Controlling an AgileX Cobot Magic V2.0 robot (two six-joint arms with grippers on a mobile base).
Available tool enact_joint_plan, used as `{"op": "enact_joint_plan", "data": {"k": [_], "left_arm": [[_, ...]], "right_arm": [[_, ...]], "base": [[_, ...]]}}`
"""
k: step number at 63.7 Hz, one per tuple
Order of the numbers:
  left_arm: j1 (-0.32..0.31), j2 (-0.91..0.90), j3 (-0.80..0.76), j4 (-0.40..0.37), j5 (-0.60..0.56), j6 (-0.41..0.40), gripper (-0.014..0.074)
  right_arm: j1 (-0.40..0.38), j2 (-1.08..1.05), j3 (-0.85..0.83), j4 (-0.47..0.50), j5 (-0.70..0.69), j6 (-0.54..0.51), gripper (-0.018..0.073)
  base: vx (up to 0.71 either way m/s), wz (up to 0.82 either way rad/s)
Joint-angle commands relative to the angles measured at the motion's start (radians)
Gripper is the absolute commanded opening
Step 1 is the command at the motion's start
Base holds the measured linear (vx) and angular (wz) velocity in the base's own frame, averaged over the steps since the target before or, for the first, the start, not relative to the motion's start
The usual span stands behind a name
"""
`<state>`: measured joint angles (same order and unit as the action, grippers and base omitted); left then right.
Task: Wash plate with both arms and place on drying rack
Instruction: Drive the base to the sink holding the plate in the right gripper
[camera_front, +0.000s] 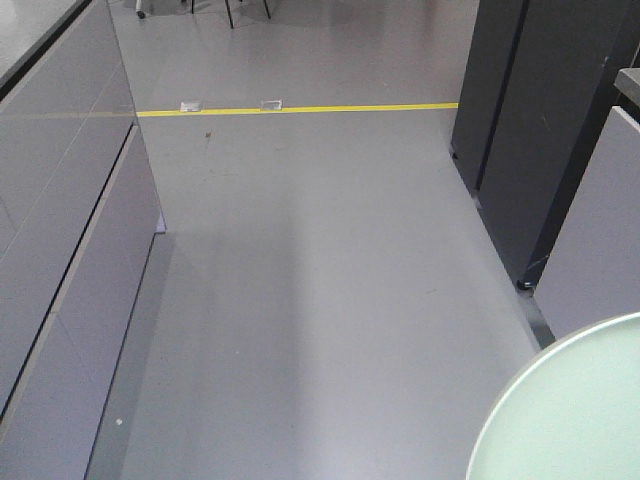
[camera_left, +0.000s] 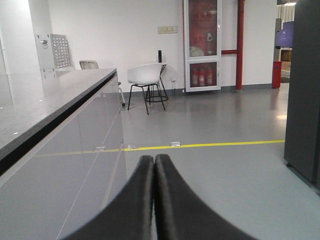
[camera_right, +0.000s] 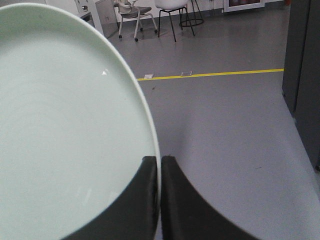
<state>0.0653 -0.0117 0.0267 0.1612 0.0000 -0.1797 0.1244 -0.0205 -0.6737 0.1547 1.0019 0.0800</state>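
The pale mint-green plate (camera_right: 65, 125) fills the left half of the right wrist view, held on edge above the floor. My right gripper (camera_right: 160, 159) is shut on the plate's rim, one finger on each face. A curved part of the same plate (camera_front: 580, 410) shows at the bottom right of the front view. My left gripper (camera_left: 154, 157) is shut with nothing between its fingers, hanging above the floor beside a grey counter. The drying rack is out of view.
A long grey counter with cabinet fronts (camera_left: 55, 100) runs along the left. Dark tall cabinets (camera_front: 530, 120) stand on the right. A yellow floor line (camera_front: 300, 108) crosses the grey floor ahead. Chairs (camera_left: 147, 77) and a fire-equipment cabinet (camera_left: 202, 45) stand at the far wall.
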Motion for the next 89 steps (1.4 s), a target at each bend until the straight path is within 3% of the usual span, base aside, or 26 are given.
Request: {"op": "enact_joint_plan", "data": {"k": [1, 89], "left_arm": [[-0.007, -0.015, 0.016, -0.010, -0.068, -0.003, -0.0006], [-0.007, -0.015, 0.016, -0.010, -0.068, -0.003, -0.0006]], "right_arm": [[-0.003, 0.004, -0.022, 0.004, -0.084, -0.001, -0.0002], [-0.003, 0.004, -0.022, 0.004, -0.084, -0.001, -0.0002]], "base": [[0.25, -0.10], [0.21, -0.34]]}}
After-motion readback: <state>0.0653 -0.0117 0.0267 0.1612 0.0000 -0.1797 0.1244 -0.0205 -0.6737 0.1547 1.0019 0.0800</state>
